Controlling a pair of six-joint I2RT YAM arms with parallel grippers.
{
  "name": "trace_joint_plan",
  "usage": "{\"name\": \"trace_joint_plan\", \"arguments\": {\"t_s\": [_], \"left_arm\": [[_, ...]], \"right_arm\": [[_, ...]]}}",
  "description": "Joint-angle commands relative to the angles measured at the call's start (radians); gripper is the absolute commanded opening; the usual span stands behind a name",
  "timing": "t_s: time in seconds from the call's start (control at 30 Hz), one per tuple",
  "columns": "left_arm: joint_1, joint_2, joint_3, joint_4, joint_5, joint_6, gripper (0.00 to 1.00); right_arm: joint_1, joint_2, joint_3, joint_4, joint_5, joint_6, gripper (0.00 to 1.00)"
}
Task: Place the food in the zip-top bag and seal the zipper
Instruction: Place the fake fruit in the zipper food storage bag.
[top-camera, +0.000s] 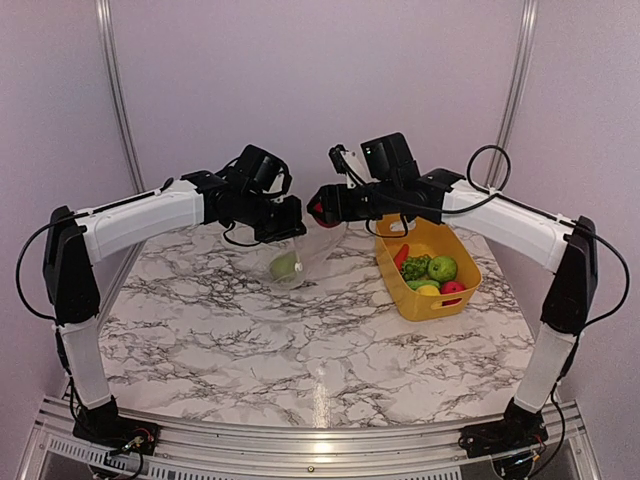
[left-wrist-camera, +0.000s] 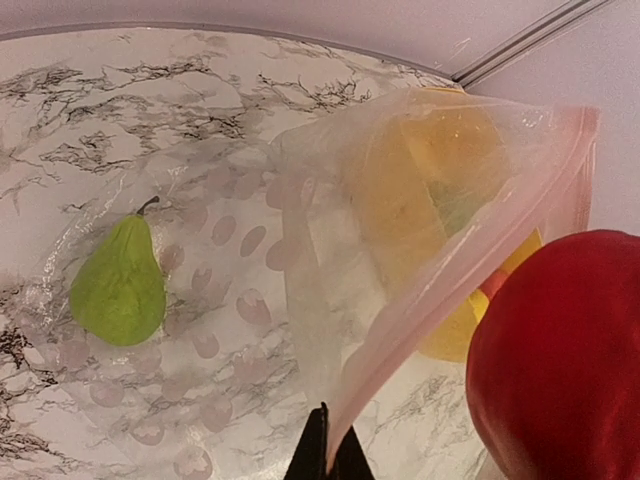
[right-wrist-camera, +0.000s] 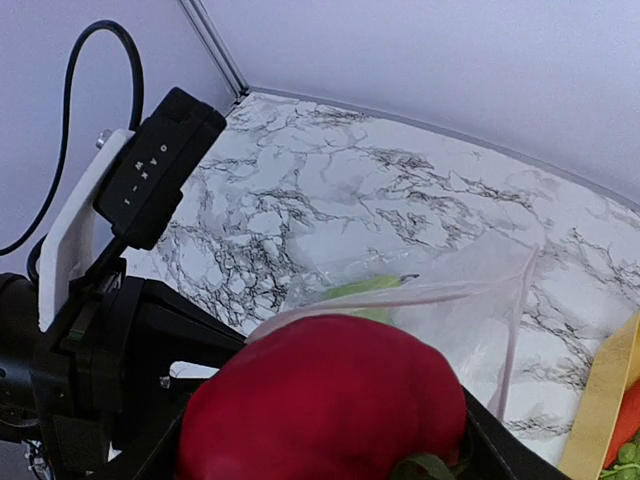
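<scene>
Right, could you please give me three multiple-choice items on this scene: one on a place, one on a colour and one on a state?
1. Where is the green pear?
A. in the yellow basket
B. inside the zip-top bag
C. bare on the table

2. What colour is the food piece held by the right gripper?
A. red
B. yellow
C. green

3. In what state is the left gripper?
A. wide open
B. shut on the zipper
C. shut on the pear

Answers:
1. B, the pear shows through the clear plastic.
2. A, the right wrist view shows a glossy red piece in the grip.
3. B, it pinches the strip at the bag's mouth.
</scene>
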Motion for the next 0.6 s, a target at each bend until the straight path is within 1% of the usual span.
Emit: {"name": "trace_joint_plan", "arguments": {"t_s": [0.0, 0.13, 0.2, 0.33, 0.5, 0.57], "left_arm": [[0.007, -0.038, 0.012, 0.01, 0.006, -0.009, 0.0], [0.008, -0.039, 0.01, 0.01, 0.008, -0.011, 0.0], [0.008, -0.039, 0.008, 0.012, 0.009, -0.012, 0.0], [0.012, -0.038, 0.005, 0.015, 0.017, -0.013, 0.0], [0.022, -0.033, 0.005, 0.02, 0.023, -0.016, 0.0], [0.026, -0.032, 0.006, 0.02, 0.024, -0.016, 0.0]], "right_arm": [[0.003, 0.018, 0.044, -0.048, 0.09, -0.008, 0.69], [0.003, 0.03, 0.05, -0.064, 0.104, -0.006, 0.73], [0.003, 0.043, 0.071, -0.079, 0.097, -0.01, 0.79], [0.003, 0.07, 0.144, -0.131, 0.087, -0.017, 0.86], [0.003, 0.061, 0.207, -0.175, 0.092, -0.006, 0.88], [0.004, 0.047, 0.222, -0.203, 0.146, 0.007, 0.86]]}}
